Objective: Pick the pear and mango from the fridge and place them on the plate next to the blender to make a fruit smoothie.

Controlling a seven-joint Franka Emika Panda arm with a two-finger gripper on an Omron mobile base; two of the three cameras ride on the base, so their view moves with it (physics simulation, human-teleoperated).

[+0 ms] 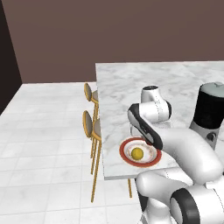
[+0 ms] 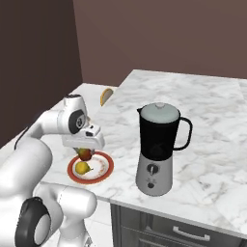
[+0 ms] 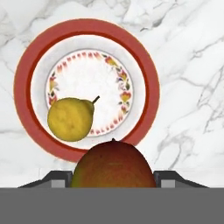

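My gripper (image 2: 85, 150), clamped on the mango (image 3: 113, 164), hangs right above the plate (image 3: 148, 78), the pear (image 3: 70, 119) lying just beside the drop spot.

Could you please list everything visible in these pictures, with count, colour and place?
pear: one, yellow, lying on the plate.
mango: one, red and green, held in the gripper above the plate's edge.
plate: one, white with a red rim, near the counter's front corner, to the blender's left.
blender: one, black jar, grey lid and base, on the counter beside the plate.
counter: one, white marble, with dark cabinets below.
stools: two, wooden legs and grey seats, along the counter's left side.
floor: white tiles.
wall: brown, behind the counter.
arm: one, white with dark joints, reaching over the plate.
gripper: one, shut on the mango.
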